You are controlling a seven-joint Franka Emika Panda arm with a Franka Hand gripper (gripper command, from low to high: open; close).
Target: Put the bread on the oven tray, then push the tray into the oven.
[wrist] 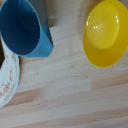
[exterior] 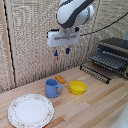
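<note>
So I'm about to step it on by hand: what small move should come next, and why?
Probably lower the pincer toward the bread. The pincer hangs high and empty, while the bread lies on the table behind the blue mug, ungrasped. The wrist view shows only mug, yellow bowl and the plate's edge, so shift toward the bread.

Blue mug (exterior: pixel 52 88), yellow bowl (exterior: pixel 77 87), orange-brown bread (exterior: pixel 60 79), white plate (exterior: pixel 30 110) w/ floral rim, dark oven (exterior: pixel 113 56).
</note>
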